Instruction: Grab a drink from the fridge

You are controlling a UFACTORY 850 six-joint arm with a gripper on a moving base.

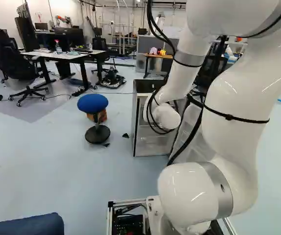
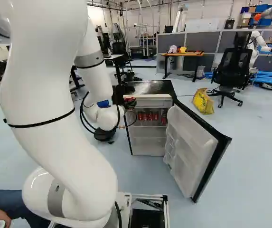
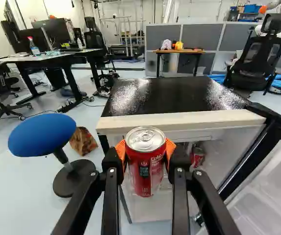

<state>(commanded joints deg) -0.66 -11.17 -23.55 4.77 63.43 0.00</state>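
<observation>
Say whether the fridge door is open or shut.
Open: the door stands swung out from the fridge, baring red cans inside.

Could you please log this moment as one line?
tool: shut on red can | can: upright, outside fridge | fridge door: open | other cans: inside fridge

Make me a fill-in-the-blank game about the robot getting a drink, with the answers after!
The colour of the can held in the gripper is mostly ____.
The pads pressing on the can are coloured ____.
The fridge has its door not shut but ____.
The round seat of the stool is coloured ____.

Missing words: red; orange; open; blue.
</observation>
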